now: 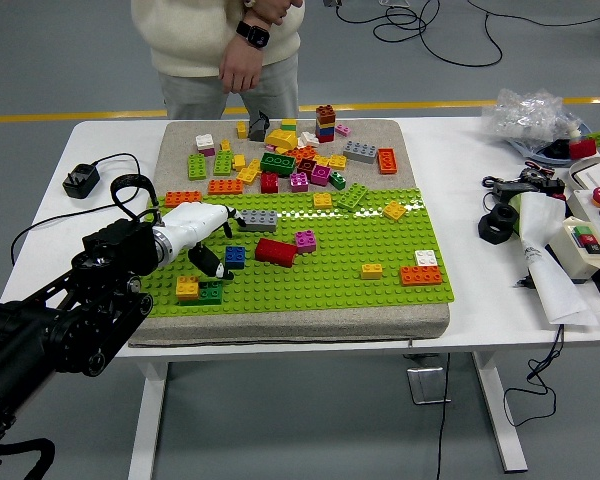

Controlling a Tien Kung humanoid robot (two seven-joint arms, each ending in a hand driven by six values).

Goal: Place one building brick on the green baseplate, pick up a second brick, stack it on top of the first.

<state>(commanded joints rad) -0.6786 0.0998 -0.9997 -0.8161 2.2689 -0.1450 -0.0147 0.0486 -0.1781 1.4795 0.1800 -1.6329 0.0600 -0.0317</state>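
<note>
The green baseplate [330,290] lies on a grey pad in the middle of the table. My left hand [212,250], white with dark fingertips, hovers over the plate's left part with its fingers spread downward and holds nothing. A blue brick [235,257] sits just right of the fingertips. A yellow brick [187,288] sits on top of a green brick's left half on the plate just below the hand. A grey brick [258,220] and a red brick [275,251] lie to the right.
Many loose bricks [280,160] and a small tower [325,122] lie on the pad behind the plate. A person [242,60] stands at the far side with hands held together. A black adapter [77,180] lies left; a control box [590,235] and tools lie right.
</note>
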